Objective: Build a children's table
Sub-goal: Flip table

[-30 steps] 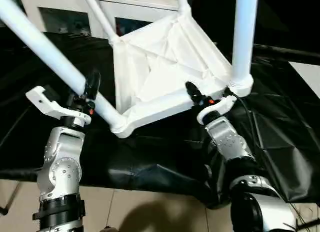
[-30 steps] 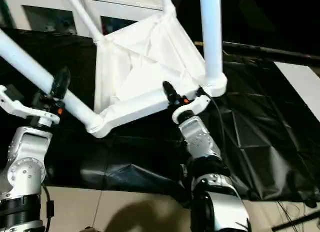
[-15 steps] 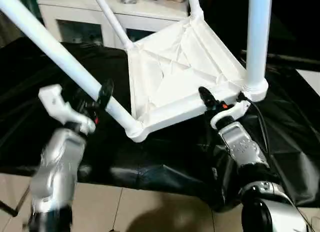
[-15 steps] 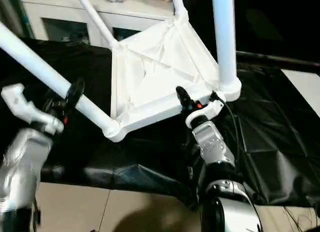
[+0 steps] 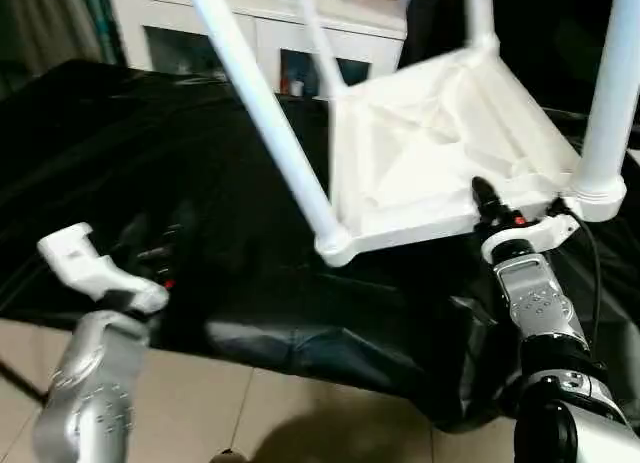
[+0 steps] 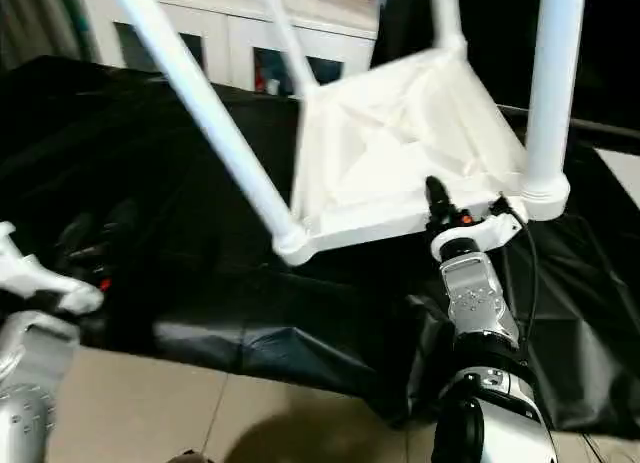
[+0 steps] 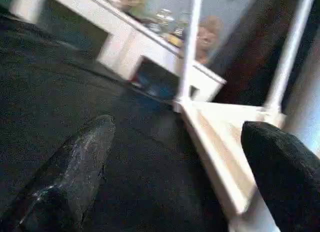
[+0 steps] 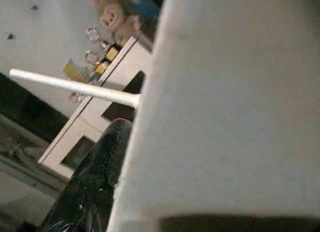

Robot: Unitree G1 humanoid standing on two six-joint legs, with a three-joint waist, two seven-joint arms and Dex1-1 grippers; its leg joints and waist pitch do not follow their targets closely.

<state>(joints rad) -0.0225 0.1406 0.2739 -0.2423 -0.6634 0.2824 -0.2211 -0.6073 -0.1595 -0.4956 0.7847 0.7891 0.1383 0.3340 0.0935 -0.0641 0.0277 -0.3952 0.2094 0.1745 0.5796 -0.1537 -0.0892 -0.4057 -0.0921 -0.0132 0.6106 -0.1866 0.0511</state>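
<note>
Head views: children's table (image 5: 440, 153) lies upside down, tilted, on the black-draped table (image 5: 120, 153); we see its legs pointing up.
Left wrist view: left gripper (image 7: 175, 182) fingers (image 7: 75, 167) spread wide, holding nothing.
Right wrist view: right gripper (image 5: 497, 205) fingers (image 8: 95, 177) pinch the white top's rim.

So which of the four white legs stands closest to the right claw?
The upright leg at the near right corner, just beside the right claw; the others are farther left or behind.

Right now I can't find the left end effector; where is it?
The left end effector hangs open at lower left in the head views, over the black cloth, apart from the table's near-left leg.
</note>
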